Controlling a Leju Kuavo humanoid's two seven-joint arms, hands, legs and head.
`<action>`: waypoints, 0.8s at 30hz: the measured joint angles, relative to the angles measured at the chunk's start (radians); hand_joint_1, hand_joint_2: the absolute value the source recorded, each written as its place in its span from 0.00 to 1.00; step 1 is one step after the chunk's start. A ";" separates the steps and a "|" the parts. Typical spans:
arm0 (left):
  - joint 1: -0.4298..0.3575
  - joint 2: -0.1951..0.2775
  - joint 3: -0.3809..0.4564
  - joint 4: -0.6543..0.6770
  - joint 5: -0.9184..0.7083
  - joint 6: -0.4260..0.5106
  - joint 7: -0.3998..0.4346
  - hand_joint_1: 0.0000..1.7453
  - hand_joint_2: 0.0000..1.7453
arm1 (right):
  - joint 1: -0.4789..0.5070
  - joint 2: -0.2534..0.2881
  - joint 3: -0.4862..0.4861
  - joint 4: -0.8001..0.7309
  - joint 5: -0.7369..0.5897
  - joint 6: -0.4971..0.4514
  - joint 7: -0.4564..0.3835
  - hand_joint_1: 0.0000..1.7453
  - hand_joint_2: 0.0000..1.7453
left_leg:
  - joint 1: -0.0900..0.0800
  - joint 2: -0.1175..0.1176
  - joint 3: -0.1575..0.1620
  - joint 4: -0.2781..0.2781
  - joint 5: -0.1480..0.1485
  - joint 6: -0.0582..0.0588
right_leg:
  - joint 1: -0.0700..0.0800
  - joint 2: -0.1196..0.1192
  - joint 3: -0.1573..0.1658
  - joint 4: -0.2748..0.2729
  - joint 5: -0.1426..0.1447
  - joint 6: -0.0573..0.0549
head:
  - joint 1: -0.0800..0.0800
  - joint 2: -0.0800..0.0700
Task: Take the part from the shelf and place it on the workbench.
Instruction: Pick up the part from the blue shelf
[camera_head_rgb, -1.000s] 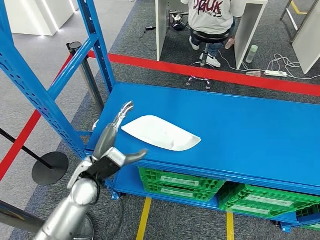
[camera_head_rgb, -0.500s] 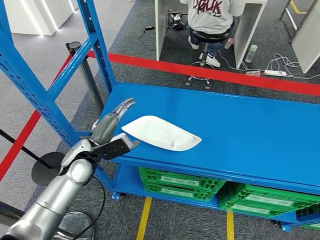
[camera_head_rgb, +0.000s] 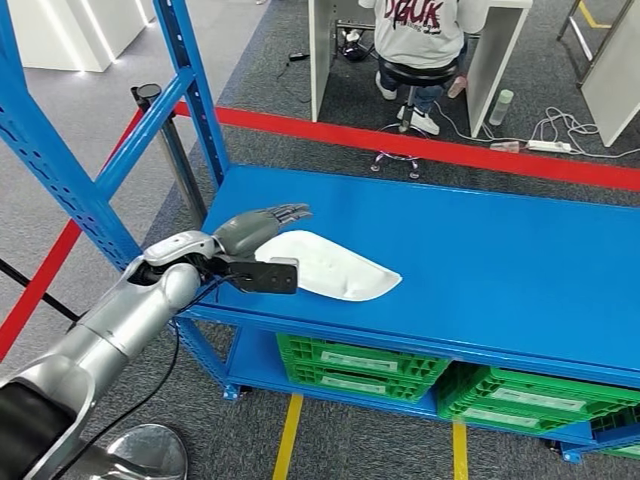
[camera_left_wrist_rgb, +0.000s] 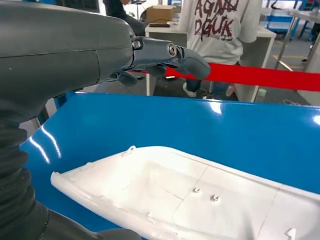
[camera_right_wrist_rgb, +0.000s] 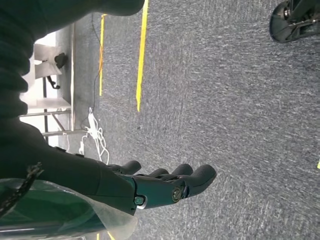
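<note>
**benchwatcher:** ok so compared to a second ago the left arm has swung in over the shelf's front-left corner. Back then the left hand was pointing up with fingers aimed at the back of the shelf, now it's rotated flat, fingers stretched out sideways above the near end of the white part. The part itself hasn't budged.

**kuavo_fan:** is it actually grabbing it yet?

**benchwatcher:** nope. Fingers spread and straight, thumb out below, nothing between them. In the left wrist view the fingers hang in the air above the blue surface and the part lies under them with a clear gap. So the hand's loose, holding nothing.

**kuavo_fan:** where's the part sitting exactly?

**benchwatcher:** flat on the blue shelf deck, left half, close to the front edge, pointed tip toward the right. Hollow side up, you can see small clips inside it.

**kuavo_fan:** and the other arm?

**benchwatcher:** right hand hangs over grey carpet, fingers straight and a bit apart, empty too. Green crates on the lower level, a person seated at a desk beyond the red tape.
</note>
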 joint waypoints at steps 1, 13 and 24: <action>-0.008 -0.004 -0.009 0.008 0.000 0.003 -0.002 0.00 1.00 | 0.000 0.000 0.000 0.000 0.002 0.001 -0.001 0.00 1.00 | 0.000 0.000 0.000 0.000 0.000 0.000 | 0.000 0.000 0.000 0.000 0.000 0.000 | 0.000 0.000; -0.058 -0.139 -0.092 0.154 -0.017 0.128 -0.049 0.00 1.00 | -0.011 -0.004 0.025 0.000 0.043 0.016 -0.013 0.00 1.00 | -0.001 -0.001 -0.003 0.001 0.001 0.001 | -0.001 -0.001 -0.002 0.000 0.001 0.001 | 0.000 0.000; -0.056 -0.239 -0.116 0.297 0.002 0.153 -0.078 0.00 1.00 | -0.015 -0.004 0.041 0.000 0.056 0.015 -0.019 0.00 1.00 | -0.001 -0.001 -0.004 0.001 0.001 0.001 | -0.001 -0.001 -0.003 0.000 0.001 0.001 | 0.000 0.000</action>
